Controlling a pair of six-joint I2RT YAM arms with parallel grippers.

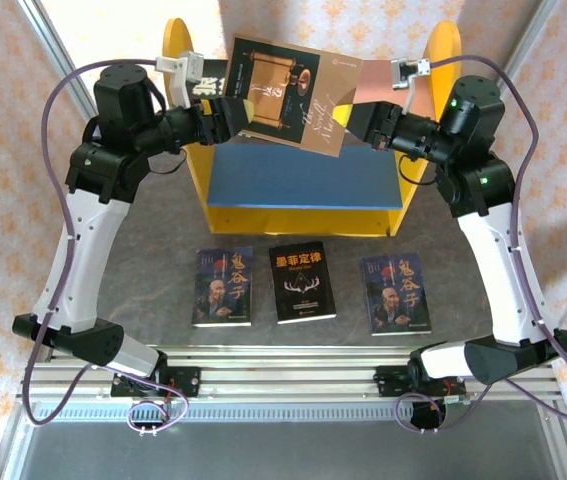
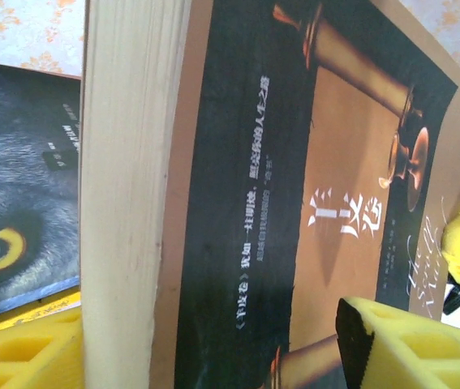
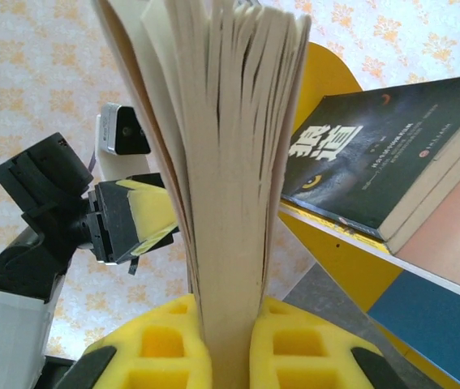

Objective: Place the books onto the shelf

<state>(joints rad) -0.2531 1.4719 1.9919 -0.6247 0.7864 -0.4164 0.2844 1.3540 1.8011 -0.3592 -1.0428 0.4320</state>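
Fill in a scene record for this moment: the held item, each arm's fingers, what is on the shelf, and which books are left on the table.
Held item: tan-brown book, tilted, raised above the shelf
Right fingers: shut on the tan-brown book
Left fingers: spread either side of the book's other end; grip unclear
On shelf: wolf-face book, lying flat on the upper board
On table: left bearded-man book, antler book, right bearded-man book, in a row

tan-brown book point(image 1: 288, 95) tilted over the shelf point(image 1: 303, 220), wolf-face book point(image 3: 384, 162) on its pink board point(image 3: 449, 235), three dark books point(image 1: 302, 283) flat in front.
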